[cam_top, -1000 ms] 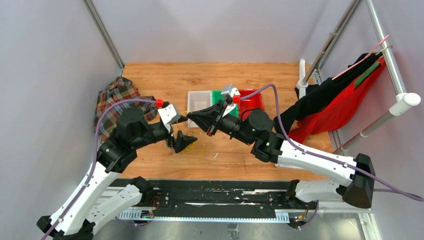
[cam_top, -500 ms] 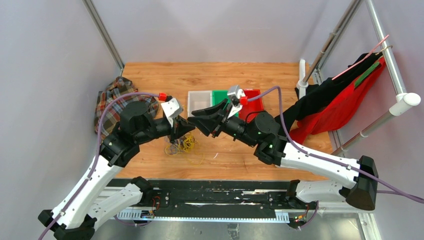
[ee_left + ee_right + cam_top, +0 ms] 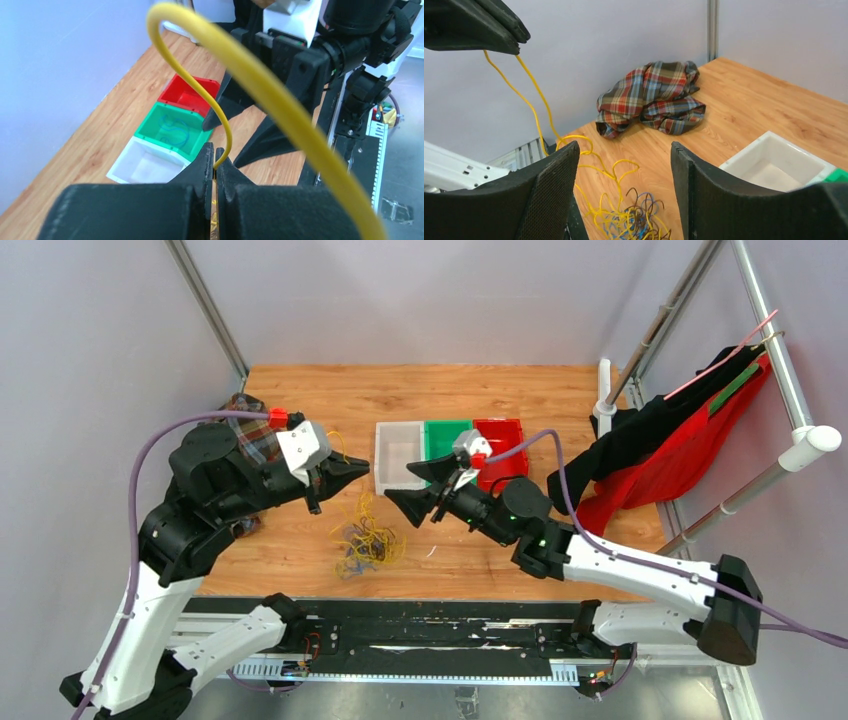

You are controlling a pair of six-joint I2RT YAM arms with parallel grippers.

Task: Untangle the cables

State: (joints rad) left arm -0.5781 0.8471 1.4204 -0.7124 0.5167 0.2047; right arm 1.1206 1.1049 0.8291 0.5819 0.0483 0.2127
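Left wrist view: green bin [image 3: 160, 146] holds blue cable [image 3: 172, 123]; left claw [image 3: 215, 155] pinches yellow cable [image 3: 260, 85], right claw [image 3: 624, 146] gapes wide.

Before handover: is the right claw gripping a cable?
No, the right claw is open and empty; the thin yellow, black, blue cables lie beyond.

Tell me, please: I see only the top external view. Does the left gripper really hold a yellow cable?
Observer: Yes. The left wrist view shows the left gripper shut on the yellow cable, pinched at the very tip.
Operator: Is something inside the green bin?
Observer: A thin blue cable lies in the green bin.
Operator: Is the right gripper holding anything?
Observer: No. The right wrist view shows the right gripper open and empty, with the tangle ahead of it.
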